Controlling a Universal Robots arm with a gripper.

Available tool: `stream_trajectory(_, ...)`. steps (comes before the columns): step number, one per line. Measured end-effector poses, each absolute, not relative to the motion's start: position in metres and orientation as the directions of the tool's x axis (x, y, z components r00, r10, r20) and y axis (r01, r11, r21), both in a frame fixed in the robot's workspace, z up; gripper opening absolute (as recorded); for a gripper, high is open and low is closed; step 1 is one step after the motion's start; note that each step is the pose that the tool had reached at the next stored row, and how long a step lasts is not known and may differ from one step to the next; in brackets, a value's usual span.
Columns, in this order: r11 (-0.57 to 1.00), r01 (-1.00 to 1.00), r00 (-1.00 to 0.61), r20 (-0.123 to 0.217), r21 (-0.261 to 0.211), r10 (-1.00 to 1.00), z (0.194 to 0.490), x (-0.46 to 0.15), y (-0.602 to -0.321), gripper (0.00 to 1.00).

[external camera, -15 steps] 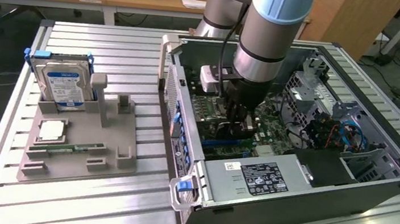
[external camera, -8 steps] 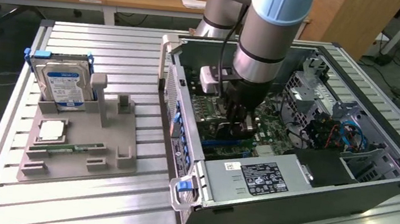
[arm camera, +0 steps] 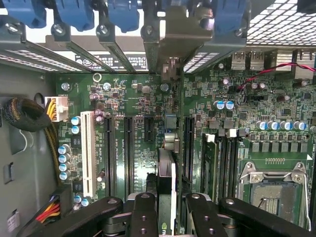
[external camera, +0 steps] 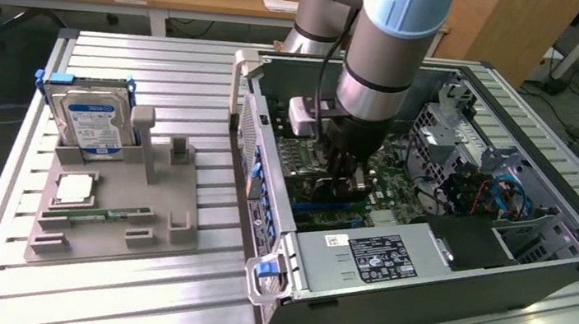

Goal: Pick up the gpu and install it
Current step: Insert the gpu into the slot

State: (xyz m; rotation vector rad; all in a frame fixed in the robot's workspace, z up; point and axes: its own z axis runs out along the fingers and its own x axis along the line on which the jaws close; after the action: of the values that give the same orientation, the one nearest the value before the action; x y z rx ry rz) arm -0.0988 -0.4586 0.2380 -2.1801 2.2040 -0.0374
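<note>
Gripper (external camera: 336,186) was down inside the case (external camera: 415,310), mid-frame, clamped on the gpu (arm camera: 167,185), slots (arm camera: 127,148) crowding both sides; hard drive (external camera: 90,117) at the exterior view's left.

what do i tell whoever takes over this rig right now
The gripper is down inside the open computer case, jaws shut on the gpu.
The gpu is held on edge over the motherboard, among the expansion slots.
Done: gpu picked up and brought into the case.
Left: not yet released; whether it is fully seated cannot be told.
The hard drive and memory stick sit on the tray at the exterior view's left.
</note>
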Motion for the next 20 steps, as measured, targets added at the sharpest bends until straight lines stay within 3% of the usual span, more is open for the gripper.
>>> stream_trajectory(20, 0.010, -0.999, -0.009, -0.012, -0.046, -1.000, 0.2347, -0.0989, -0.4586, 0.27)
